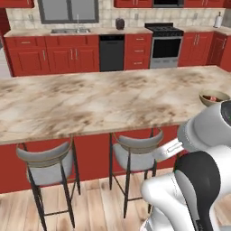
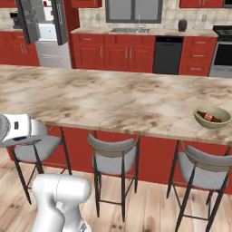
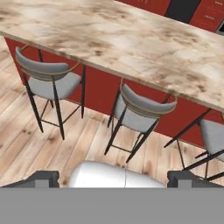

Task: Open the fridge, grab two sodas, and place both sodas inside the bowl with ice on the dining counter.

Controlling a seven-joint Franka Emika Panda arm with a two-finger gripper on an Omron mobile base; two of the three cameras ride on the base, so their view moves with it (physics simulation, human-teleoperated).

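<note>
Gripper jaws are spread wide with nothing between them, over the stools. Bowl on the dining counter has 1 soda in it.

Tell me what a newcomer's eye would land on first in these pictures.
The long marbled dining counter dominates, stretching across the middle of both base views, with grey stools tucked along its near red side. Near its right end sits the olive bowl with something red lying inside. Far back at upper left in the right base view, the fridge stands with its doors swung open, while the end effector hangs open over the wooden floor.
</note>
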